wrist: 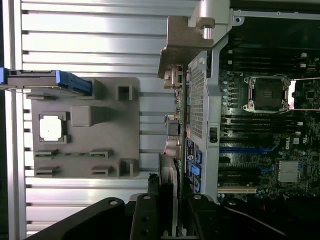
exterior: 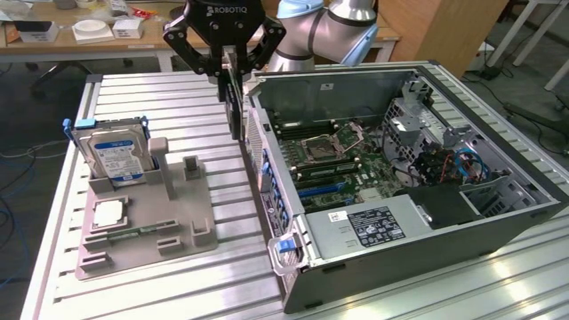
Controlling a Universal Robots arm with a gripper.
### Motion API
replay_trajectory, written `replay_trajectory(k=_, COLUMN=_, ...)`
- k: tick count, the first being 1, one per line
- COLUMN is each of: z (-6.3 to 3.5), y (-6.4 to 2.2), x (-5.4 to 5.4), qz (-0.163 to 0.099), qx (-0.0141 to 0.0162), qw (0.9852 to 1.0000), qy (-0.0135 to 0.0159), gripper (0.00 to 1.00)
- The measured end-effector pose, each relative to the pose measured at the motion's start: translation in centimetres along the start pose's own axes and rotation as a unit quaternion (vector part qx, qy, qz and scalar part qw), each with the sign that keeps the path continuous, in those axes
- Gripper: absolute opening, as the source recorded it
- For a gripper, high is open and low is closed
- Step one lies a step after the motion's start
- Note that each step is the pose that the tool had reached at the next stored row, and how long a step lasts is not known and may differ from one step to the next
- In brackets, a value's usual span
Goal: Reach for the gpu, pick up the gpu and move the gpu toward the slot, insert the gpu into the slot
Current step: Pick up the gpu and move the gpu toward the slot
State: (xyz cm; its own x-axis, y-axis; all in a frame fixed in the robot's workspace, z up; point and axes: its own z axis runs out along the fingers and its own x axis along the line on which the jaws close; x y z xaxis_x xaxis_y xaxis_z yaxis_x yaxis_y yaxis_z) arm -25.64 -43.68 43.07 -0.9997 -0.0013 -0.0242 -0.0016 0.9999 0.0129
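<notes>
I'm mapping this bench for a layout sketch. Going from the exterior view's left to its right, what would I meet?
Blue-labelled hard drive in the grey holder → the gpu held in the gripper → CPU socket → blue cables, both inside the open computer case.

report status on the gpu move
Gripper shut on the gpu, card hanging vertical. Card outside the computer case, close beside its rear wall. Not in the slot yet; that wall stands between card and motherboard.
</notes>
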Motion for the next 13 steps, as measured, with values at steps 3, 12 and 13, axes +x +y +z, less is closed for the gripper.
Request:
replay_trajectory(k=3, z=0.01, y=0.00, x=-0.22, qz=0.000, qx=0.0000, qw=1.0000, qy=0.0000, gripper=0.27)
replay_trajectory(k=12, z=0.04, y=0.00, x=-0.95, qz=0.000, qx=0.0000, qw=1.0000, qy=0.0000, gripper=0.27)
replay_trajectory(k=13, z=0.04, y=0.00, x=-1.05, qz=0.000, qx=0.0000, qw=1.0000, qy=0.0000, gripper=0.27)
